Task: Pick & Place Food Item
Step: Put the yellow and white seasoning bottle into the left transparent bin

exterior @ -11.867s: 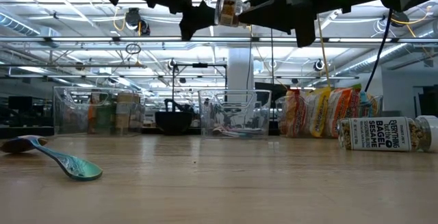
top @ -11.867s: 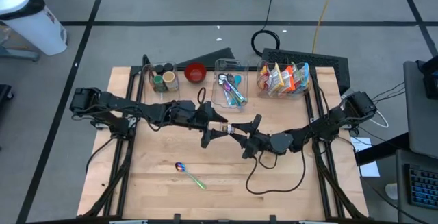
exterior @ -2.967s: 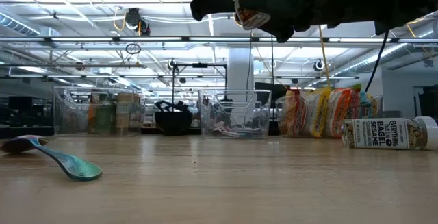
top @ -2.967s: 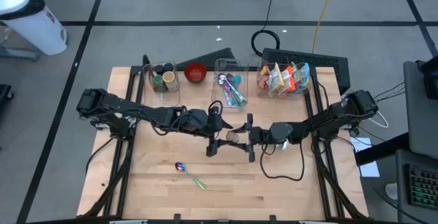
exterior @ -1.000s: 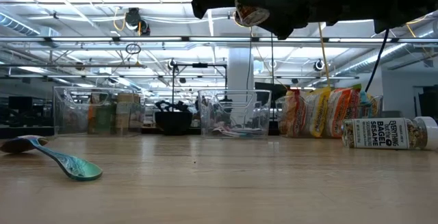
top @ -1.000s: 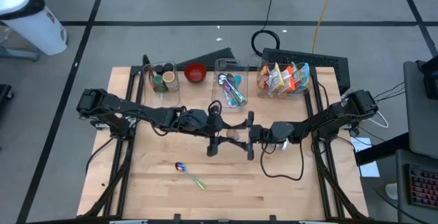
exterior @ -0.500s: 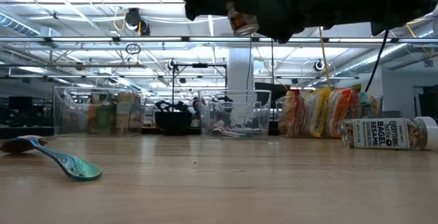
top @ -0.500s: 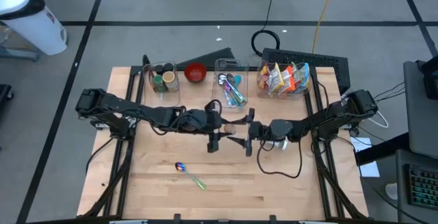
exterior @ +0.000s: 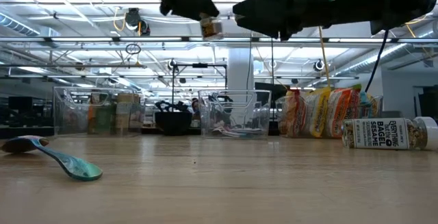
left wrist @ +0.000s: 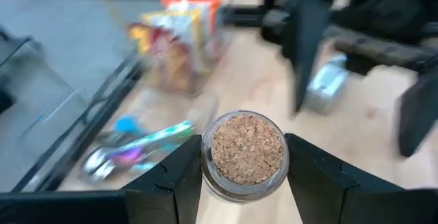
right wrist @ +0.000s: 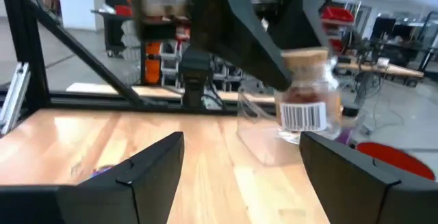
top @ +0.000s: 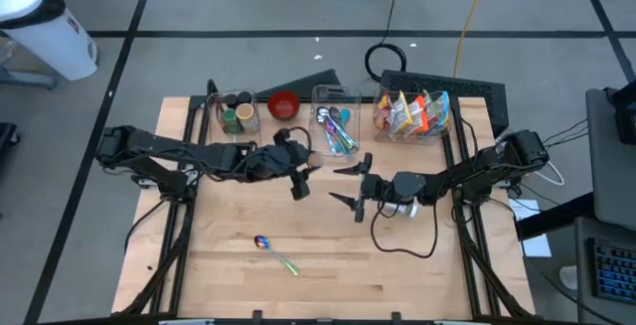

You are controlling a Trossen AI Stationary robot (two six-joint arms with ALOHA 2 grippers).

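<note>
Currently the left pincer (top: 301, 173) holds a small clear glass jar with a cork stopper and barcode label (left wrist: 248, 157), fingers clamped on both sides of the jar body, well above the wooden tabletop (top: 417, 265). The low view shows the jar hanging high in the air under the left arm. The right pincer (top: 350, 185) sits just beside it with fingers spread wide, empty, pointing at the jar.

Likely step: a carry toward the clear plastic bin of spice jars (top: 238, 112) at the back edge, judging by its contents.

Risks:
- Grip is on smooth glass near the stopper end; a fast swing could let the jar slip and drop from height onto the wood.
- The two arms are close; a left arm sweep could clip the right fingers.
- The red bowl (top: 284, 104) and the clear bin of coloured spoons (top: 334, 126) sit to the right of the target, so a loose release could land in the wrong container.
</note>
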